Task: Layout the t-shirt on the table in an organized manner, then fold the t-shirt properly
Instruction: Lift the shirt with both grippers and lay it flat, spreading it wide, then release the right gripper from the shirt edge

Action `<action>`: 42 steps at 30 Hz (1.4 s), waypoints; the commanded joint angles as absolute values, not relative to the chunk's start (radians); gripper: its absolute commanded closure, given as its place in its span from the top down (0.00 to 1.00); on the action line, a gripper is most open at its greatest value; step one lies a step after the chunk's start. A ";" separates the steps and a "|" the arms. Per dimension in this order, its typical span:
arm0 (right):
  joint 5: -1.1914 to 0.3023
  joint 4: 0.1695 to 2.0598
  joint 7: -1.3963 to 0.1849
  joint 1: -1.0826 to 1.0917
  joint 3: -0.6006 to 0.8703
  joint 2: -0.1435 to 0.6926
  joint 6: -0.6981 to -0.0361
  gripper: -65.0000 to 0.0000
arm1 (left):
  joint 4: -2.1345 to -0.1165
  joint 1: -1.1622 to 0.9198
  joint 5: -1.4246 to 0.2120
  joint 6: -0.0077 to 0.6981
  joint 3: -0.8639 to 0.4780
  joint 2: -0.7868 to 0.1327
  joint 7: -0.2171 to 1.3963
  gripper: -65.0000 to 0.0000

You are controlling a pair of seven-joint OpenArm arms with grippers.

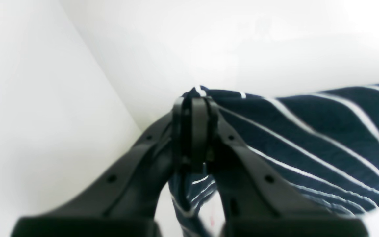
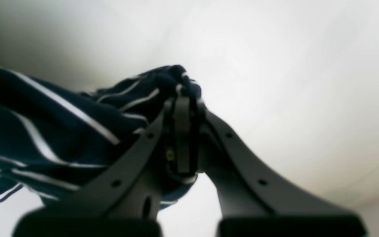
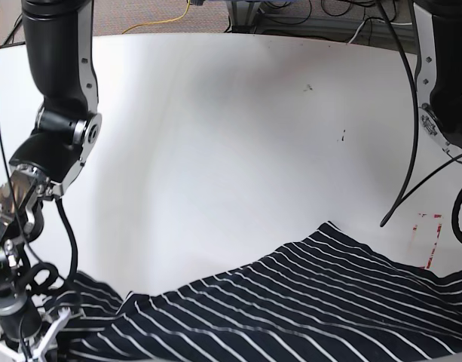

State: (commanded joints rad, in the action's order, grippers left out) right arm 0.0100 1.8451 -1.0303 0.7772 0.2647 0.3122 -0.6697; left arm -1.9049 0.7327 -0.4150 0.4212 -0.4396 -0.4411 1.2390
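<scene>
The t-shirt (image 3: 291, 305), dark with thin white stripes, lies stretched along the near edge of the white table (image 3: 215, 136) in the base view. My left gripper (image 1: 194, 102) is shut on a corner of the t-shirt (image 1: 324, 138), and the cloth fans out to the right of the fingers. Over in the right wrist view, my right gripper (image 2: 184, 97) is shut on a bunched edge of the t-shirt (image 2: 61, 131), which hangs off to the left. Both held parts sit a little above the tabletop. The base view shows neither gripper's fingertips.
A red rectangular mark (image 3: 430, 240) sits on the table just beyond the shirt's right end. The right arm (image 3: 61, 128) stands at the left edge and the left arm (image 3: 445, 90) at the right. Cables (image 3: 291, 19) run along the far edge.
</scene>
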 joint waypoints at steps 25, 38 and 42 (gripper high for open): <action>0.010 2.012 -0.970 -0.033 0.570 0.090 -0.698 0.00 | -1.910 -0.120 -0.647 0.498 -0.633 -0.443 1.236 0.01; 0.012 2.017 -0.970 -0.213 0.587 0.005 -0.698 0.00 | -1.910 -0.305 -0.645 0.498 -0.634 -0.449 1.234 0.01; 0.018 2.017 -0.972 -0.246 0.587 -0.013 -0.698 0.11 | -1.910 -0.337 -0.644 0.498 -0.634 -0.449 1.234 0.01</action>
State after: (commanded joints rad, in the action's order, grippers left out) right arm 0.0176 2.0169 -0.9720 -0.2463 0.5869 -0.0130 -0.6981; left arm -1.9095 -0.3368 -0.6437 0.4979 -0.6345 -0.4488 1.2344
